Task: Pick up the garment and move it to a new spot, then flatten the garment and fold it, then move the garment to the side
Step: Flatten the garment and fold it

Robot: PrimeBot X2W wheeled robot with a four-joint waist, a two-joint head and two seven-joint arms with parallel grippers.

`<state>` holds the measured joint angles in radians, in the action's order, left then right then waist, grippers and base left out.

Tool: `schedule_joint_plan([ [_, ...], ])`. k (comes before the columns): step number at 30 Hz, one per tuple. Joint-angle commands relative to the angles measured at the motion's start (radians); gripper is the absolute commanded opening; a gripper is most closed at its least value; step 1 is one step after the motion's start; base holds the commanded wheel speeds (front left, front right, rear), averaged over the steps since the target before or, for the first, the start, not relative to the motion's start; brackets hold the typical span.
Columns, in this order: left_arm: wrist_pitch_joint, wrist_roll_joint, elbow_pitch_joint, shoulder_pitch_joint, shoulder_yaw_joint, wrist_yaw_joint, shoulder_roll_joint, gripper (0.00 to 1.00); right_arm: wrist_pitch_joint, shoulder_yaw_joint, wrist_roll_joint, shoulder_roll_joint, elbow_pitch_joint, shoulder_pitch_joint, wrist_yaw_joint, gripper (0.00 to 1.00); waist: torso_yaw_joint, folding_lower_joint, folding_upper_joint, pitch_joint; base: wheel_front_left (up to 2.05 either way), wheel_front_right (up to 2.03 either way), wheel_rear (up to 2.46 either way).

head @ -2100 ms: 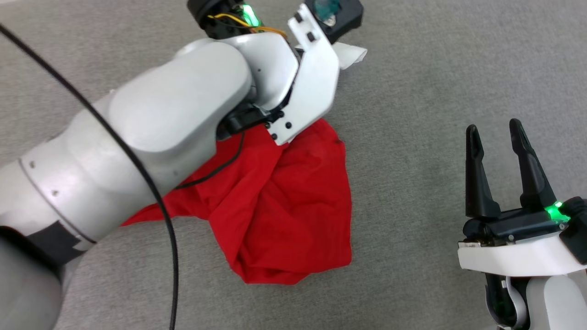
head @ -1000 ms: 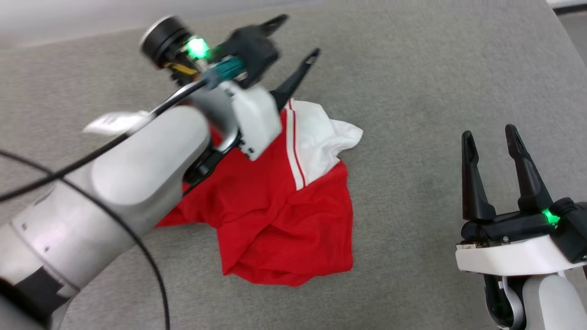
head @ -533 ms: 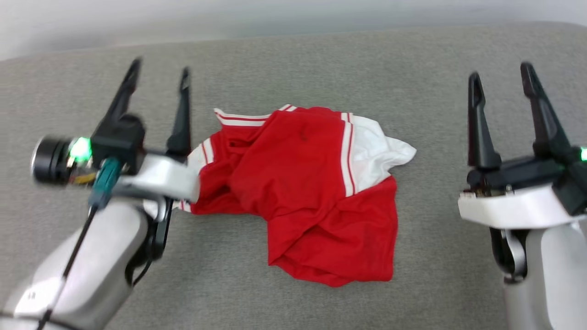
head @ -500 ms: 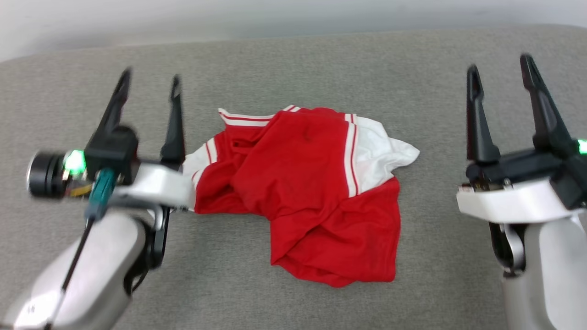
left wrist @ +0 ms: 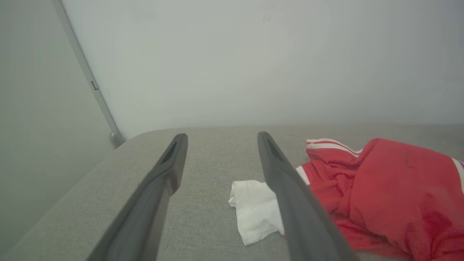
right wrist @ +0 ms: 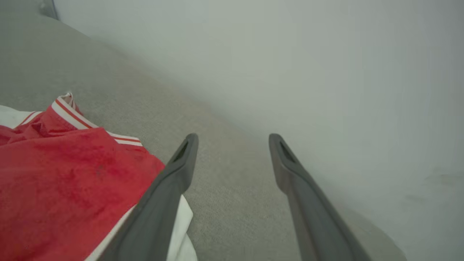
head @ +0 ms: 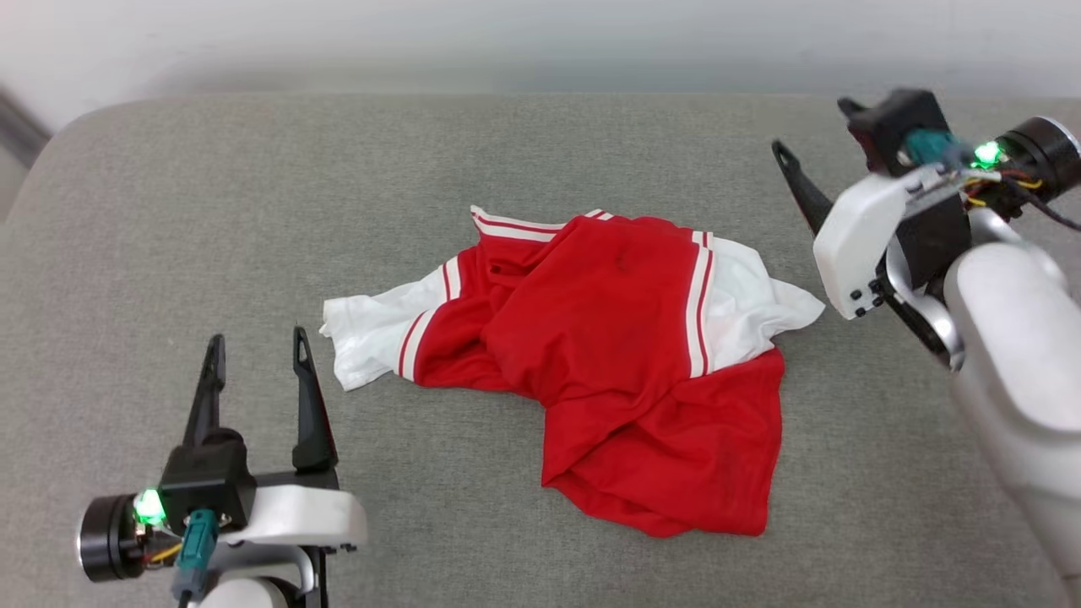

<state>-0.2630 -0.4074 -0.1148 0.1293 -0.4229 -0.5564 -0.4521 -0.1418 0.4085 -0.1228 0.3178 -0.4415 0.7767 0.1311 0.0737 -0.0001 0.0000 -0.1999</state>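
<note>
Grey woven tabletop (head: 169, 211), rounded corners. The garment (head: 625, 355) lies mid-tabletop in a crumpled heap of soft red fabric, unheld. L arm, over it approx. 2 s ago, has pulled back: left gripper (head: 258, 336) sits front-left, jaws wide, empty. Right gripper (head: 811, 127) has swung up near the garment's far-right edge, jaws also wide. Relocation prob. done; flattening next. White sleeve (head: 372, 333) sticks out left; striped trim (head: 699, 304) is bent and broken up by folds.

grey fabric-covered surface (head: 253, 211) w/ rounded corners; crumpled red & white garment (head: 625, 338) lies near its middle
</note>
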Motion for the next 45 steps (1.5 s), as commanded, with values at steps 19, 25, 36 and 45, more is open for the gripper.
schedule_joint_plan([
  [19, -0.002, 0.183, 0.048, 0.005, 0.136, 0.223, 0.24, 1.0, -0.743, 0.452, -0.704, 0.245, -0.239, 0.232, -0.001, 1.0, 0.134, 0.0001, 0.0, -0.126, 0.0, 0.0, 0.0],
  [25, -0.002, 0.226, 0.053, 0.003, 0.17, 0.26, 0.287, 1.0, -0.73, 0.54, -0.738, 0.229, -0.302, 0.119, 0.0, 1.0, 0.144, 0.0001, 0.0, -0.151, 0.0, 0.0, 0.0],
  [36, -0.002, 0.267, 0.066, -0.034, 0.234, 0.304, 0.318, 1.0, -0.489, 0.589, -0.78, 0.273, -0.201, 0.196, -0.001, 0.0, 0.087, 0.0001, 0.0, -0.098, 0.0, 0.0, 0.0],
  [45, -0.002, 0.282, 0.055, -0.089, 0.281, 0.325, 0.322, 1.0, -0.341, 0.6, -0.832, 0.476, -0.026, 0.194, -0.001, 0.0, 0.02, 0.0001, 0.0, -0.048, 0.0, 0.0, 0.0],
])
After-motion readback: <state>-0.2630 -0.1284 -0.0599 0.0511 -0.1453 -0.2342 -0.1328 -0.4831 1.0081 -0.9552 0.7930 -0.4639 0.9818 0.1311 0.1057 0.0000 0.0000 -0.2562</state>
